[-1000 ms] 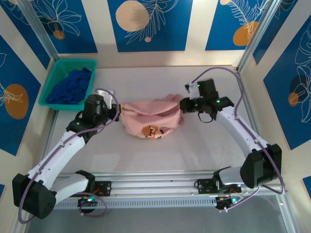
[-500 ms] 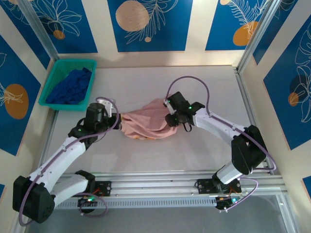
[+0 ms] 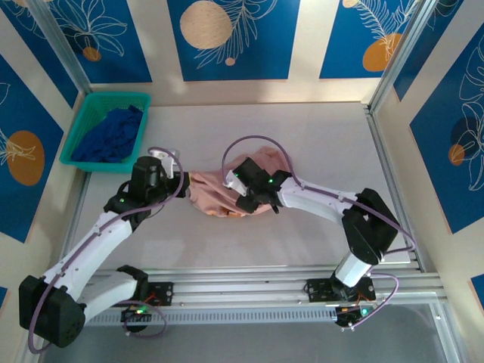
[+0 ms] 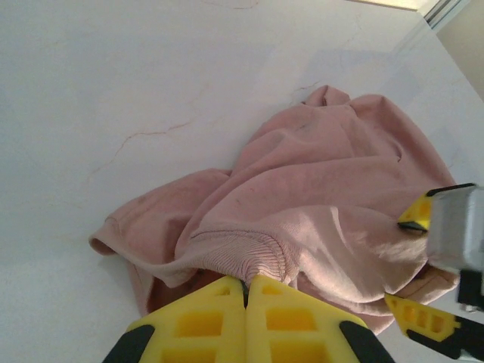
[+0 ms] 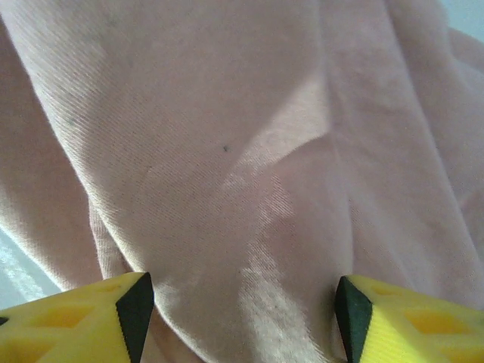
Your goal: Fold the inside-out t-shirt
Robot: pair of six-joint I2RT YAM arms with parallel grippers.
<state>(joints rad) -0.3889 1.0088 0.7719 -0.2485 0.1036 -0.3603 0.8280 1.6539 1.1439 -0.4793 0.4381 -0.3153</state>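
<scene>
Nearest me, the left fingers [image 4: 246, 296] are pressed together, clamped on a ribbed edge of the dusty-pink t-shirt [image 4: 325, 197]. The shirt lies bunched in a heap on the pale worktop [image 3: 318, 136], about mid-way across, between the two arms. The right fingers [image 3: 243, 198] stand apart right over its crumpled middle, holding nothing. Farther back, in the left corner, a teal basket [image 3: 82, 130] holds a dark blue garment [image 3: 113, 134].

The t-shirt [image 4: 333, 189] is soft matt pink cloth — ribbed at its hem — on a smooth, faintly veined table [image 4: 113, 76].
</scene>
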